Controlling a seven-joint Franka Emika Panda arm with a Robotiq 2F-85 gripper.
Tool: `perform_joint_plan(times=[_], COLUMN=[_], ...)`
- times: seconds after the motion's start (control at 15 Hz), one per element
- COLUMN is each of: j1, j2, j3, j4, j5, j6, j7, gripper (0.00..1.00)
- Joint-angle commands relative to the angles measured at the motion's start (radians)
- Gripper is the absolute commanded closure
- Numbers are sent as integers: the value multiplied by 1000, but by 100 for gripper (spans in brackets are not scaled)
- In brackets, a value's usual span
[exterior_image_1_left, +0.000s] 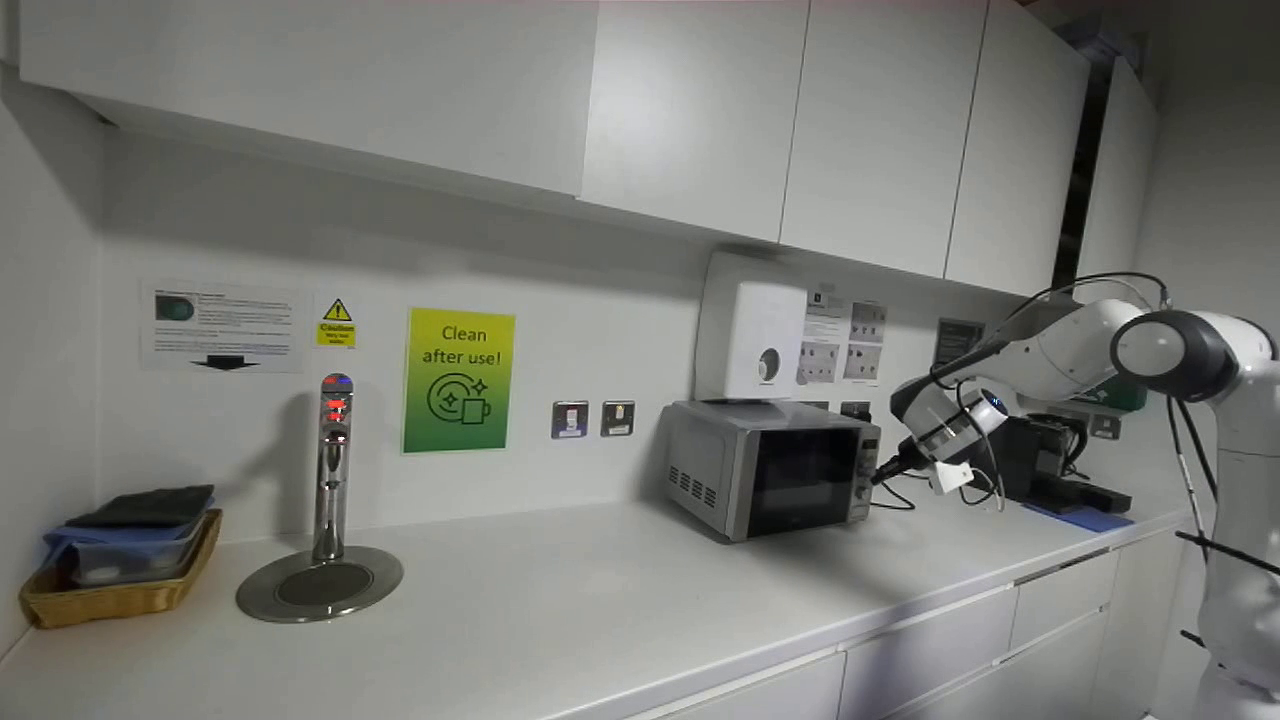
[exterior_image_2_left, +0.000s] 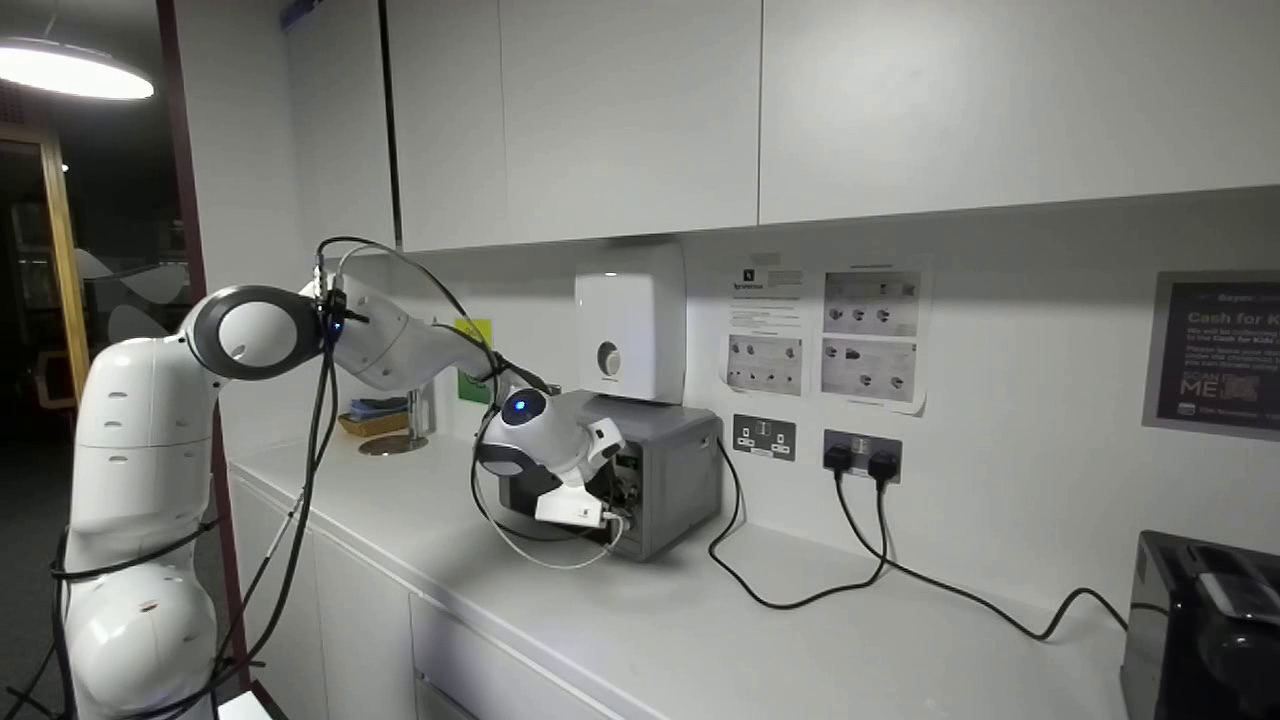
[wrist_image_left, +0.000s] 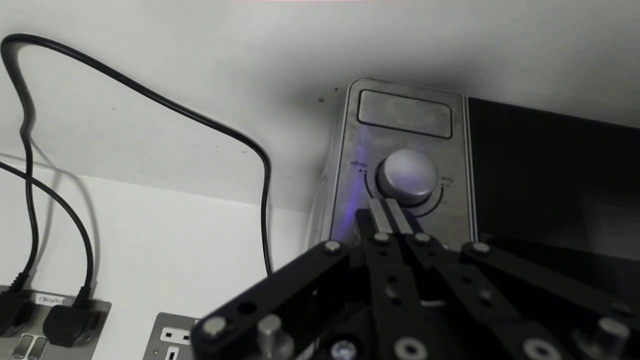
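Observation:
My gripper (wrist_image_left: 391, 216) is shut, its two fingertips together with nothing seen between them. In the wrist view, where the scene stands upside down, the tips are at the edge of a round silver knob (wrist_image_left: 408, 176) on the microwave's control panel. I cannot tell whether they touch the panel or knob. A flat rectangular button (wrist_image_left: 405, 113) shows beyond the knob. The grey microwave (exterior_image_1_left: 705, 450) stands on the counter with its dark door closed; it also shows in an exterior view (exterior_image_2_left: 685, 485). The gripper (exterior_image_1_left: 888, 468) reaches its control side; my wrist largely hides the fingers in an exterior view.
The white counter (exterior_image_1_left: 560, 600) runs under wall cupboards (exterior_image_1_left: 690, 110). A white dispenser (exterior_image_2_left: 630, 320) hangs above the microwave. Black cables (exterior_image_2_left: 790, 600) lie beside it, near a black coffee machine (exterior_image_2_left: 1200, 620). A chrome tap (exterior_image_1_left: 333, 480) and a basket (exterior_image_1_left: 110, 600) stand at the far end.

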Motion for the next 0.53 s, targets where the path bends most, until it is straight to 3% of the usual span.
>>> perform_joint_plan(times=[0.0,0.47], j1=[-5,5], j2=[-13,8], j3=[11,12], j4=[3,32], j5=[49,64], j6=[14,18], j7=[-41,-15], gripper=[100,100])
